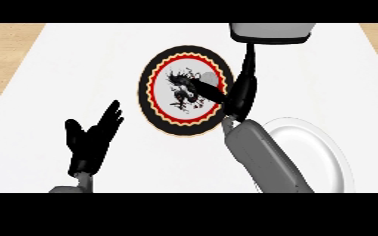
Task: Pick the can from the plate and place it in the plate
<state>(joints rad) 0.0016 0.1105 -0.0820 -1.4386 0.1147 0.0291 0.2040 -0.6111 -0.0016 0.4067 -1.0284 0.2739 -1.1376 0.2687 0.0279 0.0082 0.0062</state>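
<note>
Grey right forearm (pixel 269 162) lay over a white plate (pixel 325 147), its hand (pixel 238 92) above the patterned plate (pixel 159 97); whether its fingers were curled could not be told. No can showed. Left hand (pixel 92 137) rested spread on the counter (pixel 88 60).

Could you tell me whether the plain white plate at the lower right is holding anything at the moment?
Empty where visible: the white plate shows only bare surface, though the right forearm hides its left part.
</note>
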